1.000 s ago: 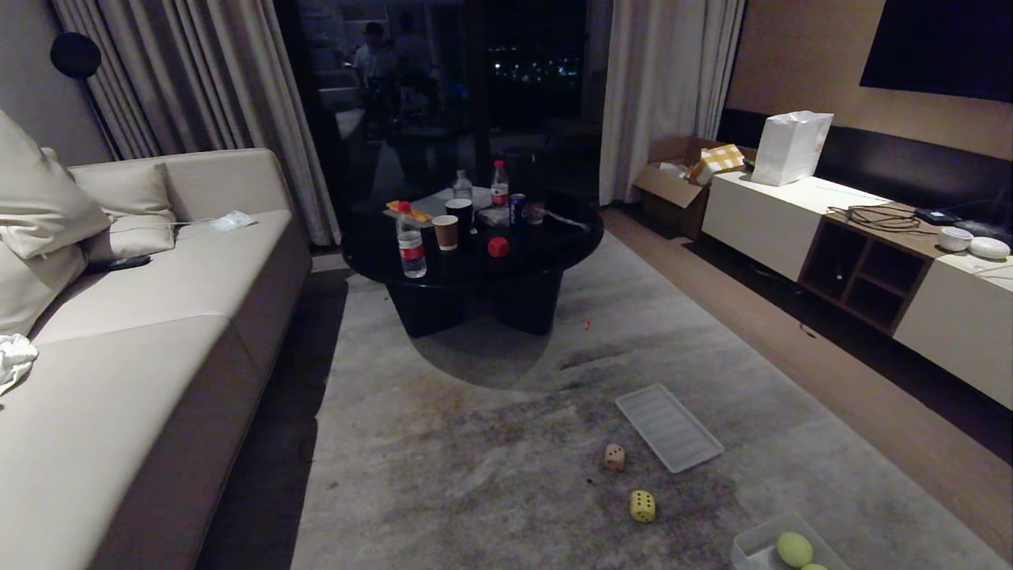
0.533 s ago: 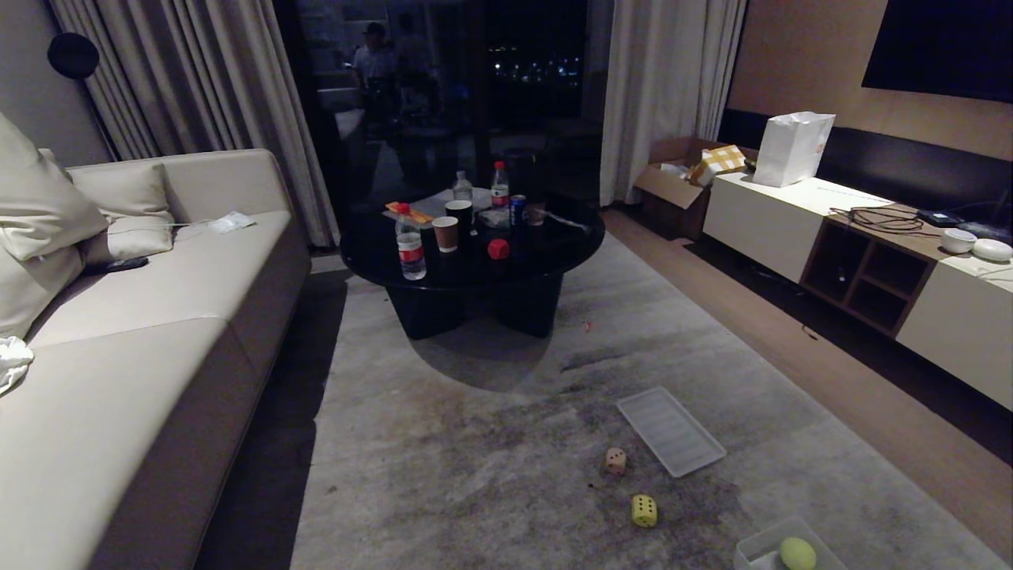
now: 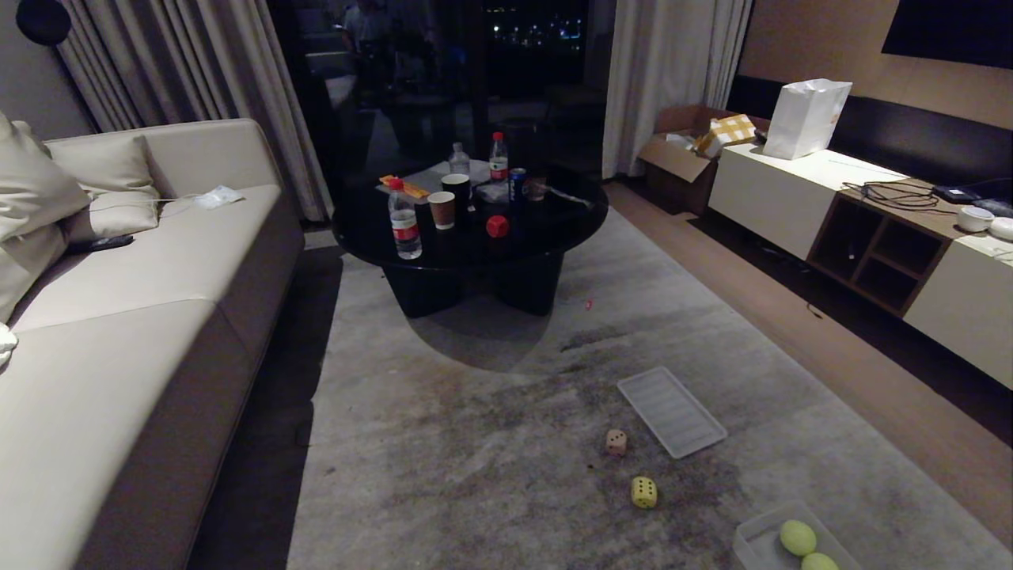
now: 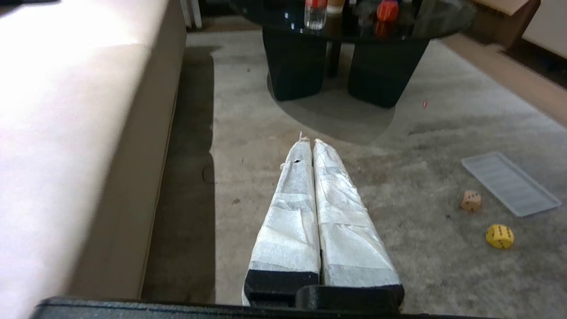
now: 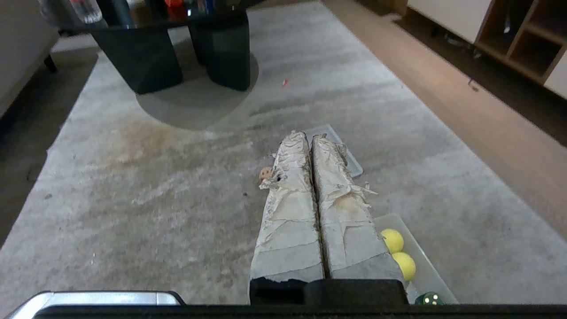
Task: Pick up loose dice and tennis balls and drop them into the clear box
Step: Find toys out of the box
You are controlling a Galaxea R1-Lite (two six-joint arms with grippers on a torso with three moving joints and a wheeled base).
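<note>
So the pinkish-tan die [image 3: 616, 442] and chunky yellow die [image 3: 643, 492] sit loose on the grey carpet [image 3: 475, 459], near the flat ribbed lid [image 3: 671, 411], whose long side runs diagonally away. Two fuzzy tennis balls [image 3: 798, 537] are in the clear box [image 3: 752, 546], plus maybe a dark green die [image 5: 427, 299]. Left gripper [image 4: 308, 141] and right gripper [image 5: 307, 134], both tape-wrapped, have jaws clenched on nothing.

Left gripper [image 4: 308, 141] fingers pressed together, right gripper [image 5: 308, 135] likewise, both empty
</note>
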